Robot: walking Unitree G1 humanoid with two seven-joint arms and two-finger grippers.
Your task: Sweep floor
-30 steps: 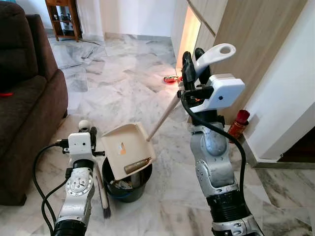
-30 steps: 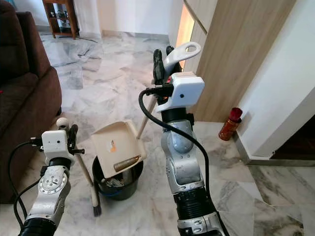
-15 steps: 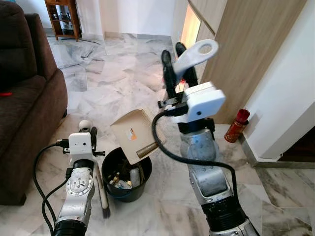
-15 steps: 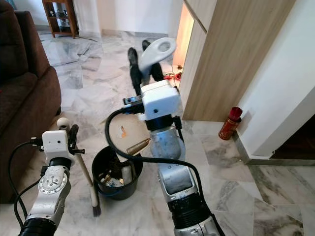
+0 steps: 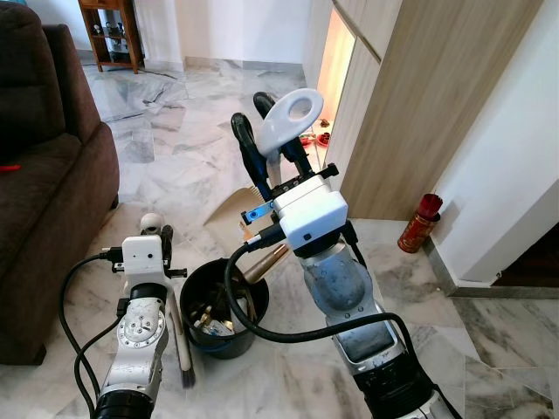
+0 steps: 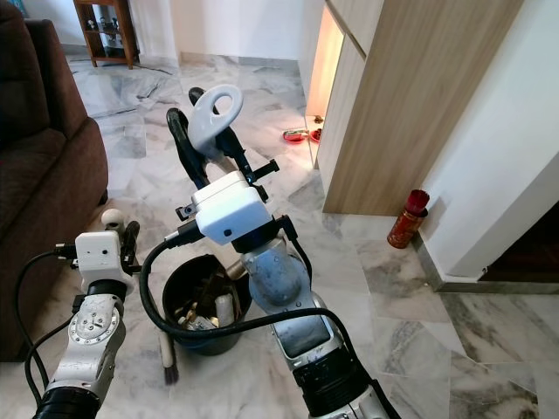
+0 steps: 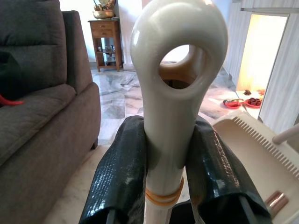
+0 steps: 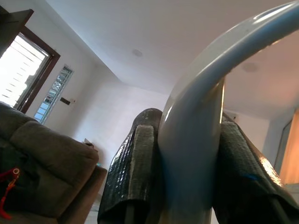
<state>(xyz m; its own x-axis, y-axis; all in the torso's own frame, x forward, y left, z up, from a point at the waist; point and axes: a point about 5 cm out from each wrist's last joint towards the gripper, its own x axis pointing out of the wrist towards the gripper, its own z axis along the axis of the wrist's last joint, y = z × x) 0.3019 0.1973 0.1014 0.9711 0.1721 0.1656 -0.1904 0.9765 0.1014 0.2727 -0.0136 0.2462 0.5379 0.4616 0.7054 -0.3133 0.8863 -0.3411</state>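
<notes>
My right gripper (image 5: 269,140) is shut on the white loop handle (image 5: 293,116) of a beige dustpan (image 5: 229,208), held tilted above a black bucket (image 5: 218,307) with rubbish inside. Much of the pan is hidden behind my right arm. A brown cylinder (image 7: 275,201) lies at the pan's lower lip. My left gripper (image 7: 169,140) is shut on the white handle of a brush (image 7: 175,70), which stands upright left of the bucket with its dark bristles (image 5: 186,375) on the marble floor (image 5: 183,148).
A dark brown sofa (image 5: 44,175) runs along the left. A wooden cabinet (image 5: 419,105) stands on the right, with a red bottle (image 5: 418,223) at its foot and small red items (image 5: 319,137) on the floor. A wooden shelf (image 5: 112,30) stands far back.
My right arm has swung left and toward me, tipping the dustpan steeper over the bucket. The brown cylinder has slid to the pan's lower edge. The left arm and brush have stayed put.
</notes>
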